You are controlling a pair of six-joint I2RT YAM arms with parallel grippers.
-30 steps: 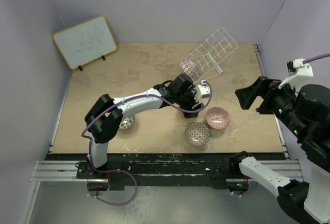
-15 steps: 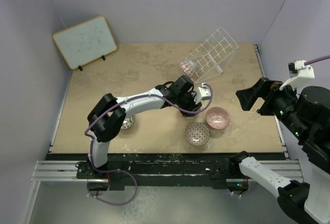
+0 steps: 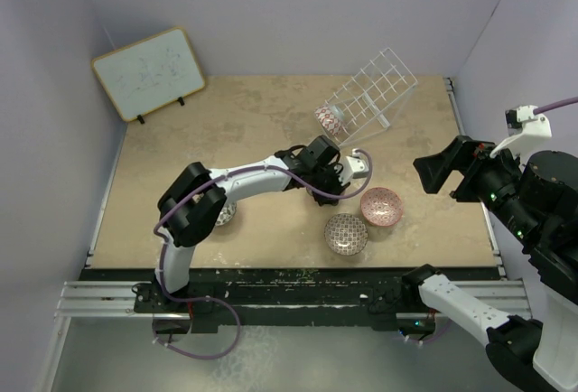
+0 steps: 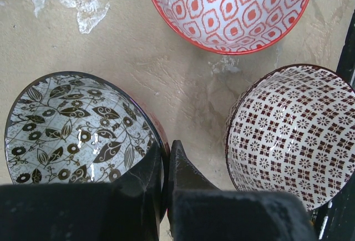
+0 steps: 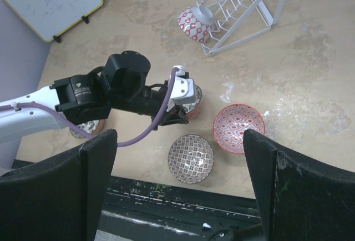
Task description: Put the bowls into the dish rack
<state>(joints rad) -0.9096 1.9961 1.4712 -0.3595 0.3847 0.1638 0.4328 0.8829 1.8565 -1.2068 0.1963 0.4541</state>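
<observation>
My left gripper (image 4: 165, 160) is shut on the rim of a grey-white bowl with a dark leaf pattern (image 4: 72, 124), one finger inside and one outside. That bowl rests on the table, mostly hidden under the gripper (image 3: 327, 184) in the top view. A pink bowl (image 3: 381, 205) and a brownish lattice bowl (image 3: 346, 233) sit just to its right. Another bowl (image 3: 223, 212) lies beside the left arm. A red-and-white bowl (image 3: 329, 120) sits at the low end of the tilted white dish rack (image 3: 375, 94). My right gripper (image 5: 180, 141) hovers open high at the right, holding nothing.
A wood-framed whiteboard (image 3: 149, 72) leans at the far left corner. Purple walls close the back and both sides. The table's dark front rail (image 3: 289, 284) runs along the near edge. The left arm's purple cable (image 5: 150, 127) loops near the held bowl.
The left gripper's jaws have closed from wide onto the leaf-patterned bowl's rim, and its wrist shifted slightly. The bowls and the right arm have stayed put.
</observation>
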